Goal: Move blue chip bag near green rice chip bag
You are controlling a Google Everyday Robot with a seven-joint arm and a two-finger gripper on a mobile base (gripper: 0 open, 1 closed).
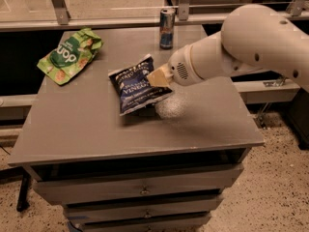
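Note:
The blue chip bag is dark navy with white lettering and hangs tilted just above the middle of the grey table, casting a shadow under it. My gripper, with tan fingers on a white arm coming in from the right, is shut on the bag's right edge. The green rice chip bag lies flat at the table's far left corner, well apart from the blue bag.
A slim blue-and-silver drink can stands upright at the back edge of the table, just behind the gripper. Metal rails and a glass panel run behind the table. Drawers sit under the tabletop.

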